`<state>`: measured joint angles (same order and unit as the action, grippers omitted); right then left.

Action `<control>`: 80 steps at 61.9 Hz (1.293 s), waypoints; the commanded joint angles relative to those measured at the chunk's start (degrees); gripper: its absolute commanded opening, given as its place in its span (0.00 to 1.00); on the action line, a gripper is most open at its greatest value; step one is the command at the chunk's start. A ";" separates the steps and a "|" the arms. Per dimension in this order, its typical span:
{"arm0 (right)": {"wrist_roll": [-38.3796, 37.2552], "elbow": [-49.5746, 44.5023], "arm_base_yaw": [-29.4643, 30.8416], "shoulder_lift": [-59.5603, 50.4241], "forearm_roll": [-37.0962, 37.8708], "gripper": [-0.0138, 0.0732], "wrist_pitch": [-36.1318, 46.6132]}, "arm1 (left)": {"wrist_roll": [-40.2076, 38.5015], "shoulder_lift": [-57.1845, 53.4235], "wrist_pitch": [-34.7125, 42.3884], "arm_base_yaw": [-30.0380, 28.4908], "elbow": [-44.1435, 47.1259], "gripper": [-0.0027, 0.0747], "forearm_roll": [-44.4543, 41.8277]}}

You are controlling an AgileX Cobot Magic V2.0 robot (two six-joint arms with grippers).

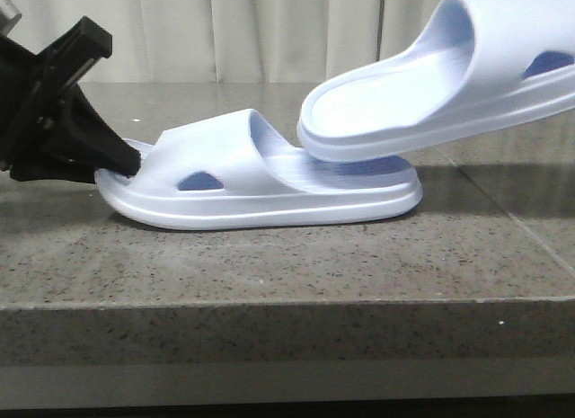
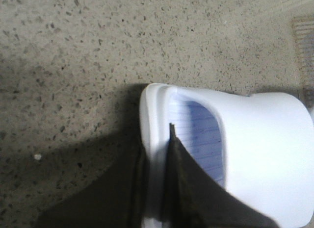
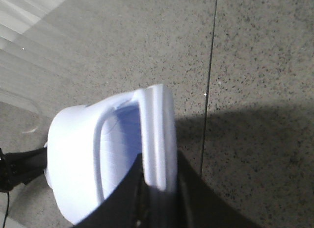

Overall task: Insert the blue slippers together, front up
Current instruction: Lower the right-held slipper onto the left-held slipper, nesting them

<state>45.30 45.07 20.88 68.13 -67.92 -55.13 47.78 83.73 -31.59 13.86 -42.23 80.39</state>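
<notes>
One blue slipper [image 1: 260, 189] lies flat on the stone table, toe end to the left. My left gripper [image 1: 126, 162] is shut on the sole rim at its toe; the left wrist view shows one finger inside the strap opening and one outside [image 2: 157, 154] on that slipper [image 2: 265, 139]. The other blue slipper [image 1: 422, 94] hangs tilted in the air at the upper right, heel end low over the lying slipper's footbed. I cannot tell whether they touch. My right gripper [image 3: 159, 189] is shut on the toe rim of that slipper [image 3: 73, 149]; it is out of the front view.
The grey speckled stone table [image 1: 269, 256] has its front edge [image 1: 287, 301] close below the slippers. A seam [image 1: 512, 220] runs through the stone at the right. Pale curtains [image 1: 225, 31] hang behind the table.
</notes>
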 commanded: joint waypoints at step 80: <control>-3.32 0.48 -28.38 5.76 2.56 0.62 22.40 | 0.12 -1.49 -1.62 0.42 -1.33 0.01 2.28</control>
<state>41.62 44.17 -9.88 77.27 -67.10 -29.50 47.78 83.73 -30.84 13.86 -42.04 80.74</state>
